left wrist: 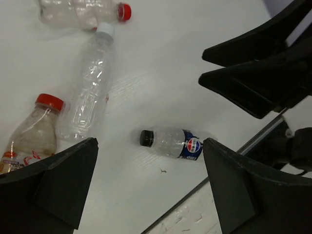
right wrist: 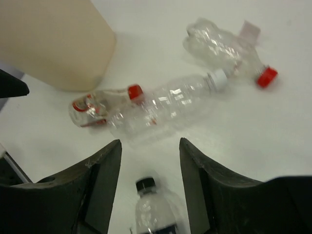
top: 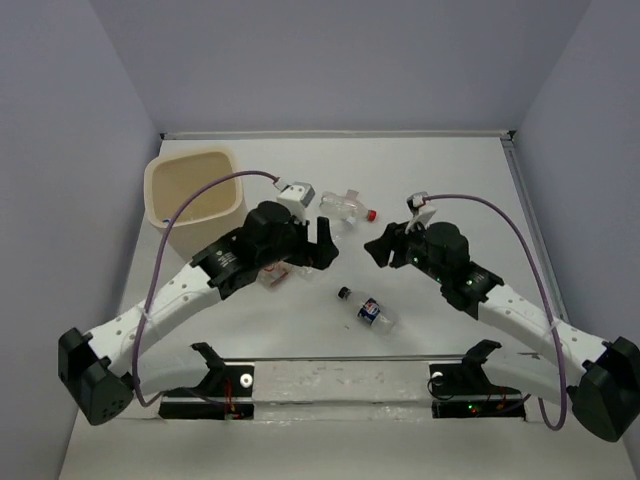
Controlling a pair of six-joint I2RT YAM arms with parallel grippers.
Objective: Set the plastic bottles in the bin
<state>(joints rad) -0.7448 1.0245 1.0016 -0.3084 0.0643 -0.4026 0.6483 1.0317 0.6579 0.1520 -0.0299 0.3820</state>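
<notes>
The cream-beige bin stands at the back left and also shows in the right wrist view. A black-capped, blue-labelled bottle lies near the front, below both grippers. A crushed red-capped bottle lies behind them. A long white-capped bottle and a red-capped labelled bottle lie side by side, mostly hidden under the left arm in the top view. My left gripper is open and empty. My right gripper is open and empty, facing it.
The right gripper's fingers show at the upper right of the left wrist view. A light strip with mounts runs along the table's near edge. Grey walls close in the back and both sides.
</notes>
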